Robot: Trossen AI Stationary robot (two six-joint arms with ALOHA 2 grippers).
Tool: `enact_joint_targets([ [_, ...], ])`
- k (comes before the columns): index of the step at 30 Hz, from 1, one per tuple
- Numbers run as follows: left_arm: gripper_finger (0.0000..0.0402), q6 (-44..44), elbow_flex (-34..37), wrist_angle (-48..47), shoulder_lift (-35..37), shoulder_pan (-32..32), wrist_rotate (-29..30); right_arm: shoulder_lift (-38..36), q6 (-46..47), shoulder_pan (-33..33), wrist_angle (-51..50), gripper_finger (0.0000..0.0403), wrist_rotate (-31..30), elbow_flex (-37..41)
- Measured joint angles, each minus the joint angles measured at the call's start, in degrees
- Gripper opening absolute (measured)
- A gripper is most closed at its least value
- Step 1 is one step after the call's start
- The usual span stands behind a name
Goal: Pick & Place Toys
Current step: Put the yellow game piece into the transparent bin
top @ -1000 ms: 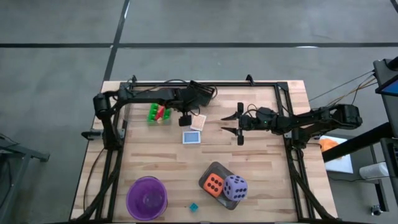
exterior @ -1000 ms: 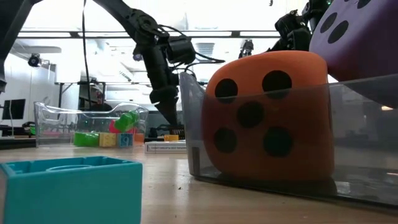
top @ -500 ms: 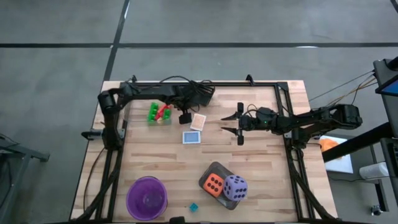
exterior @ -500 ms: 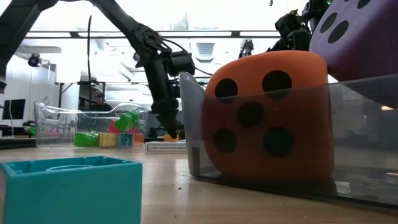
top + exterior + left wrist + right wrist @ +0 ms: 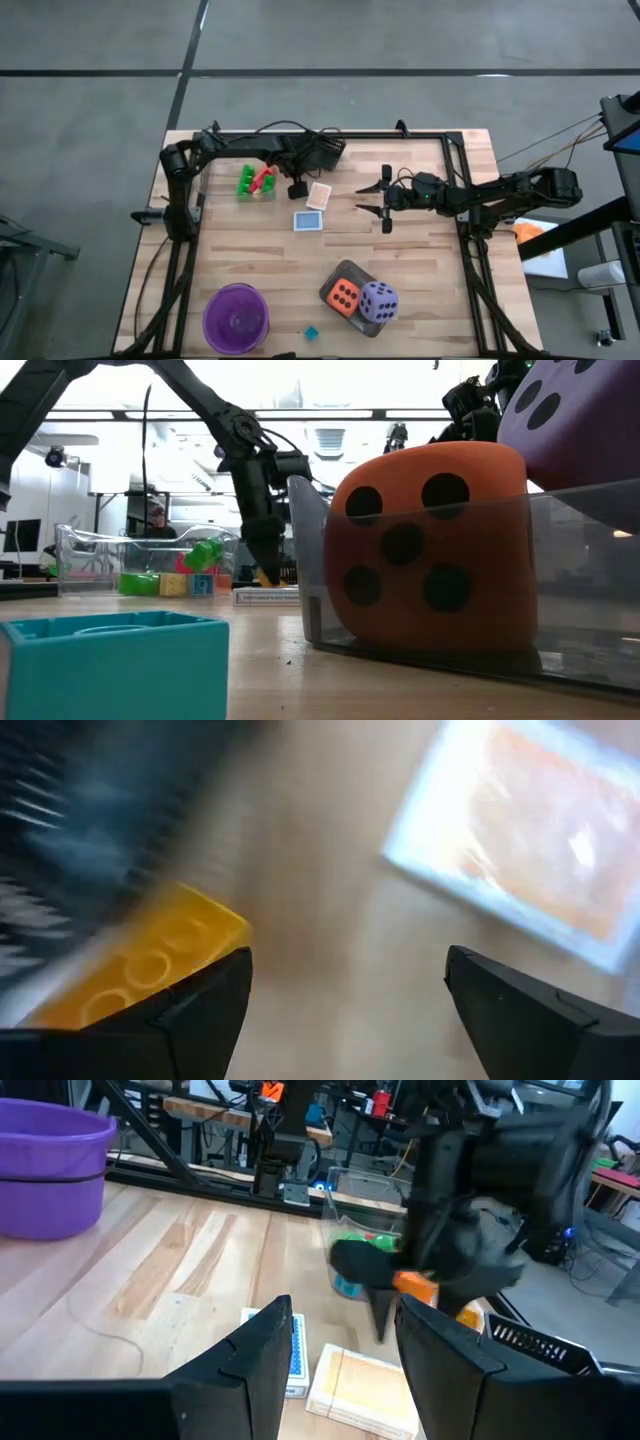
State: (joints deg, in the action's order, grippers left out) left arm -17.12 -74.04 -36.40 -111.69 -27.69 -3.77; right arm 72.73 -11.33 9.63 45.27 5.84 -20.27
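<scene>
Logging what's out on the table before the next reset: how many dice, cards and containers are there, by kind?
Foam dice: 2, orange die and purple die
Cards: 2, orange-faced card and blue card
Containers: 3, purple bowl, grey tray, clear bin
Total: 7

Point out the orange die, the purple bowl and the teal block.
orange die [image 5: 344,295], high view, top face.
purple bowl [image 5: 213,309], high view, left rim.
teal block [image 5: 110,660], low view, front side.

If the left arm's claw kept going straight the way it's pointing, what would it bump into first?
Probably the bare wooden table. The left gripper points down with open fingers; the yellow block lies beside one finger and the orange card slightly ahead, though depth is unclear.
</scene>
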Motion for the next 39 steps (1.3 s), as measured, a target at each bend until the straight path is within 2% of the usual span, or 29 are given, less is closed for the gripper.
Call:
enact_joint_targets([
  [3,0.0332,1.1,0.19,-1.38,-0.24,1.19,-2.99,0.0,-0.09,0.0,-0.26,0.0172,0.01,0.0],
  [7,0.0332,1.1,0.09,-1.99,0.44,3.18,-3.25,0.0,-0.18,0.0,-0.36,0.0172,0.01,0.0],
  [9,0.0332,1.08,-0.01,-2.0,1.2,4.09,-0.63,0.0,-0.22,0.0,-0.47,0.0172,0.01,0.0],
  [13,0.0332,1.27,-0.37,-1.6,3.03,4.34,8.69,0.0,-0.26,0.0,-0.51,0.0172,0.01,0.01],
  [16,0.0332,1.94,-0.31,-1.8,3.1,2.72,11.34,0.0,-0.26,0.0,-0.51,0.0172,0.01,0.02],
  [25,0.0332,4.32,-0.31,-1.56,1.29,-0.96,11.08,0.0,-0.36,0.0,-0.51,0.0172,0.01,0.02],
  [39,0.0332,5.19,-0.19,-0.31,1.21,-2.93,10.19,0.0,-0.9,0.0,-0.51,0.0172,0.01,0.02],
])
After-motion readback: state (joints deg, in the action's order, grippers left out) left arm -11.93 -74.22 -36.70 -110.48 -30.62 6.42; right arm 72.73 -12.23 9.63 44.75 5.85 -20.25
